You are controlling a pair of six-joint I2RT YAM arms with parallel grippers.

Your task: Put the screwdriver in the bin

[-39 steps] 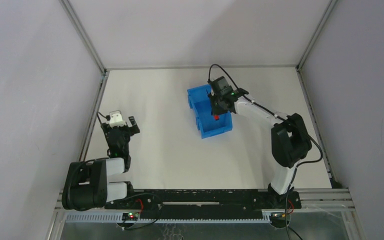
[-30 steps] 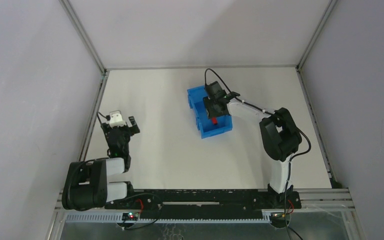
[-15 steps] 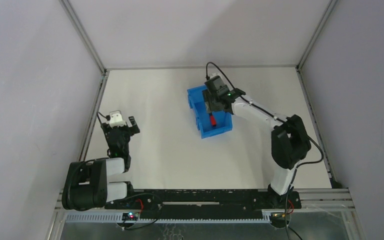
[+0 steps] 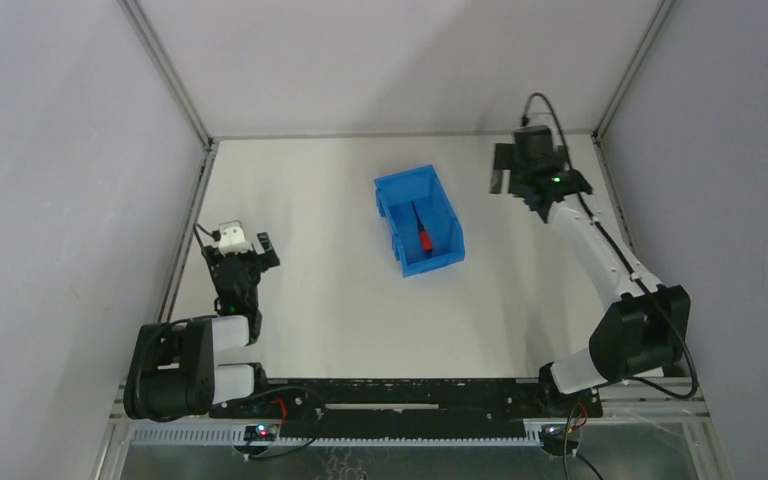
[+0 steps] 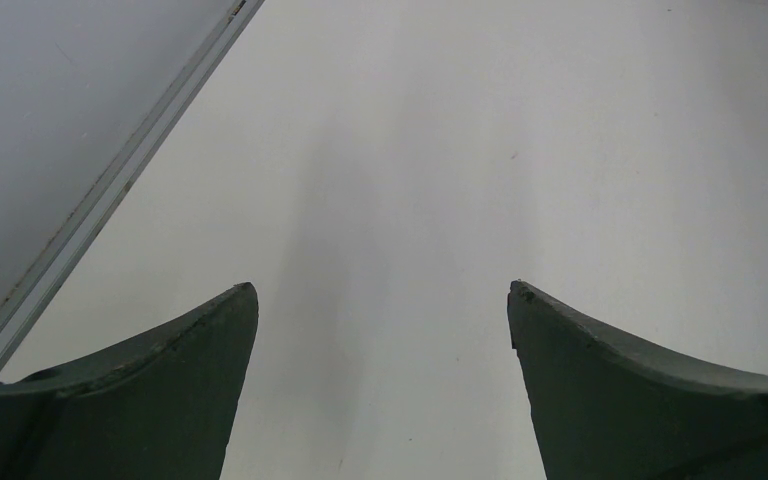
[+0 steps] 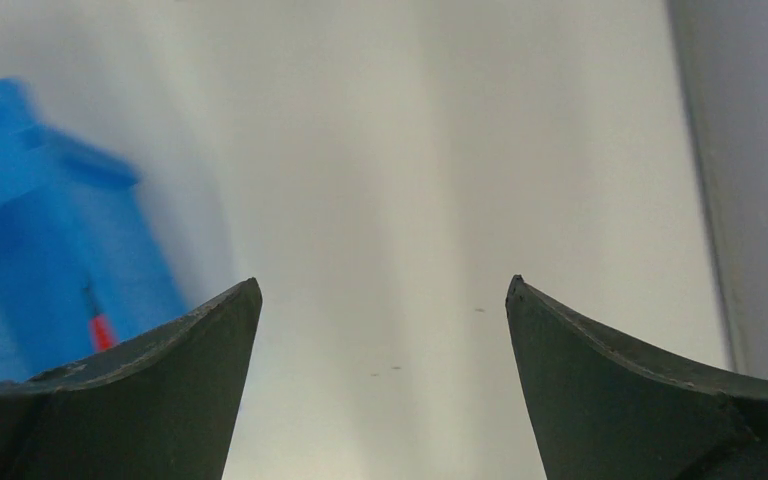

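Top view: screwdriver (image 4: 423, 232) lies flat inside bin (image 4: 438, 262), shaft pointing away from the bases, right claw (image 4: 508, 170) nearer, off to the bin's right, left claw (image 4: 248, 244) well apart; left wrist: claw wide open, empty, over table (image 5: 380, 150); right wrist: claw wide open, empty, bin at lower left.

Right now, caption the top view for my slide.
Screwdriver lies in the blue bin; open right gripper clear of it.
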